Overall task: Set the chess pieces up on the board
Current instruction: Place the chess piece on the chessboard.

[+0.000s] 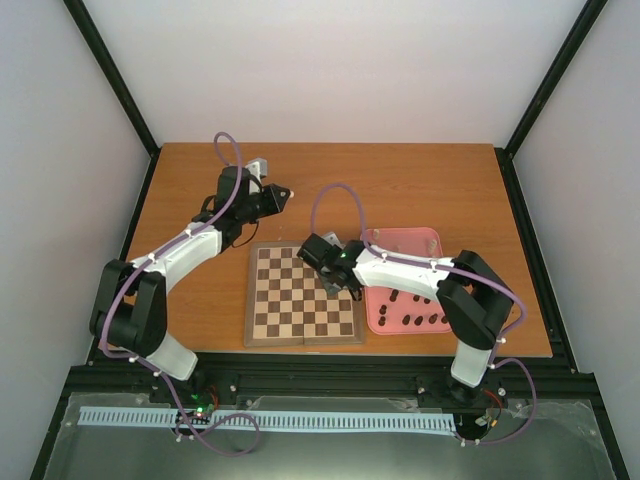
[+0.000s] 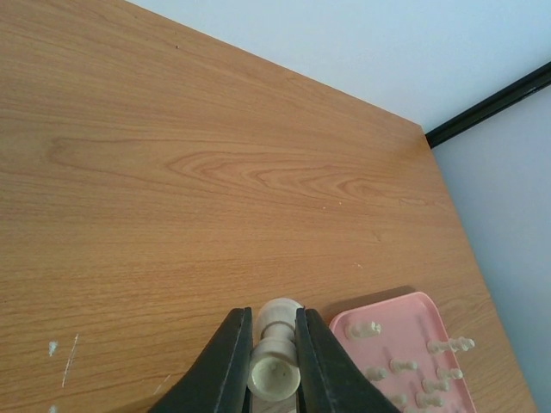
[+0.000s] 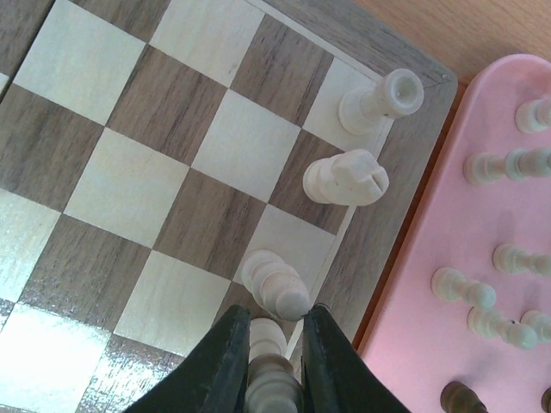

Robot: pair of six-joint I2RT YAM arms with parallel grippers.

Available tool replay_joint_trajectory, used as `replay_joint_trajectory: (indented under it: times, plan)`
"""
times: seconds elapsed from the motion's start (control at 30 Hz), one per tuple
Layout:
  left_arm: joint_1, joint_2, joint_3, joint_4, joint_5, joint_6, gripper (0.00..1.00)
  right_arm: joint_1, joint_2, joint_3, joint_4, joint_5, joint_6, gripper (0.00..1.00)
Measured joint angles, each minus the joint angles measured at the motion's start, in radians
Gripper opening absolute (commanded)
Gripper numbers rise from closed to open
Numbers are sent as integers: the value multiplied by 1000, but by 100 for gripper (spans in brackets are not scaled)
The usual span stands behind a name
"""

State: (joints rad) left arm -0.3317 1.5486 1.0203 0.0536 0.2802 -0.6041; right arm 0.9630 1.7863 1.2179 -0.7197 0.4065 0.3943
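Note:
The board lies in front of the arms, with three cream chess pieces standing along its right edge, seen in the right wrist view as one, a second and a third. My right gripper is over that edge in the top view, shut on a fourth cream piece that stands upright on a square. My left gripper is shut on a cream piece held sideways, top toward the camera. It hovers over bare table beyond the board.
A pink tray lies right of the board, holding loose cream pieces and dark pieces. It also shows in the left wrist view. Black frame posts and white walls surround the wooden table.

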Motion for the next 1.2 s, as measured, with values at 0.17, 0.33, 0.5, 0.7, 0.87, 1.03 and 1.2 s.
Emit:
replay_joint_trajectory:
  times: [0.17,0.33,0.5,0.7,0.87,1.03,1.2]
  plan:
    - [0,5,0,0,1,0,1,0,-11,-13,6,-10,6,18]
    - [0,5,0,1,3,0,1,0,-13,-19,18,-10,8,18]
    - [0,5,0,1,4,0,1,0,-14,-21,24,-10,8,19]
    - [0,5,0,2,4,0,1,0,-14,-22,32,-10,10,19]
    - [0,5,0,2,5,0,1,0,-14,-22,36,-11,11,19]
    - [0,5,0,2,5,0,1,0,-14,-22,36,-11,13,24]
    - [0,5,0,2,5,0,1,0,-14,-23,31,-11,15,27]
